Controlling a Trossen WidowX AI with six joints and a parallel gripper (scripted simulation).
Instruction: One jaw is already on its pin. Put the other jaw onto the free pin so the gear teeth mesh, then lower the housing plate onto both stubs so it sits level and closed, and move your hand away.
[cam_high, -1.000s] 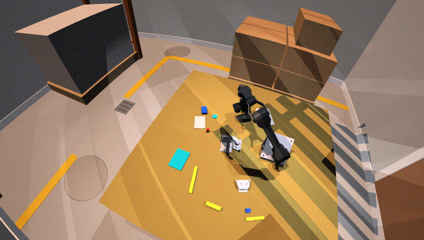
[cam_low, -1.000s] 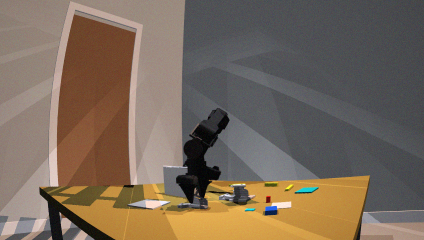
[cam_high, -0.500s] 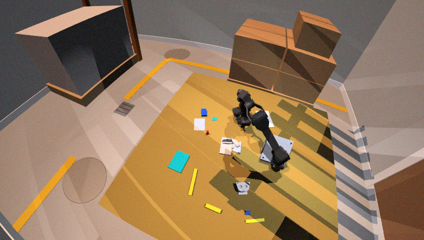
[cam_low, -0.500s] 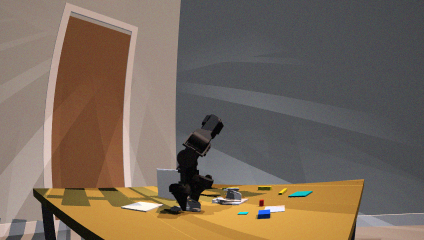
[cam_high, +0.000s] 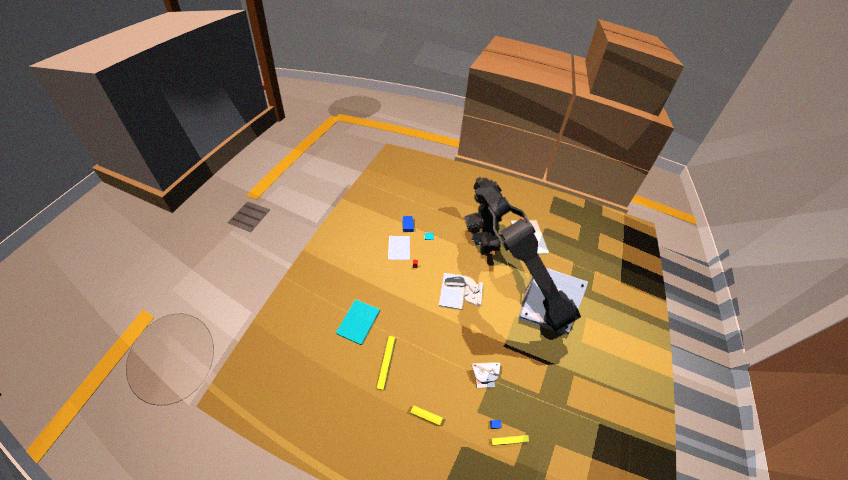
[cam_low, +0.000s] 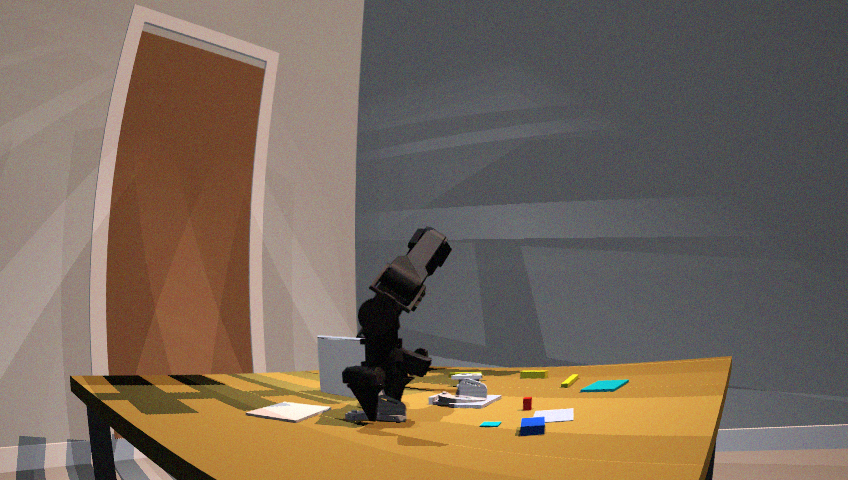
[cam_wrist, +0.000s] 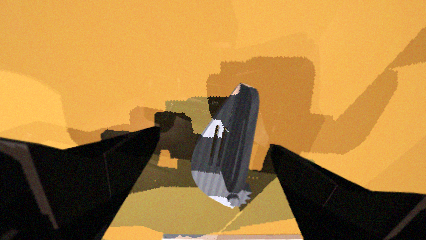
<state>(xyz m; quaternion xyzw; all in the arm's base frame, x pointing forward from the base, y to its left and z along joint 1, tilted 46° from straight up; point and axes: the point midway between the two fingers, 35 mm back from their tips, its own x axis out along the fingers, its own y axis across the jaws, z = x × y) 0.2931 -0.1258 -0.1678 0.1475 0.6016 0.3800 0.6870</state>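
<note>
The loose jaw (cam_low: 392, 410) (cam_wrist: 240, 130), grey with a toothed end, rests on the table. My gripper (cam_low: 385, 410) (cam_wrist: 217, 141) is open, fingers down and low over it; in the wrist view the jaw shows between the two fingers, nearer the right one. Nothing is gripped. In the top view the arm hides this jaw. The white base (cam_high: 449, 299) (cam_low: 491, 402) lies nearer the table's middle, with the other jaw and grey parts on it; its pins are too small to make out. The housing plate (cam_high: 486, 371) (cam_low: 465, 376), white with round marks, lies apart from the base.
A white pad (cam_high: 539, 237) (cam_low: 288, 411) lies beside the gripper. A grey panel (cam_high: 572, 286) (cam_low: 338, 365) stands by the arm's foot. A blue block (cam_high: 407, 223) (cam_low: 532, 425), a red cube (cam_high: 415, 263) (cam_low: 527, 403), a cyan sheet (cam_high: 358, 321) (cam_low: 605, 386) and several yellow bars are scattered about.
</note>
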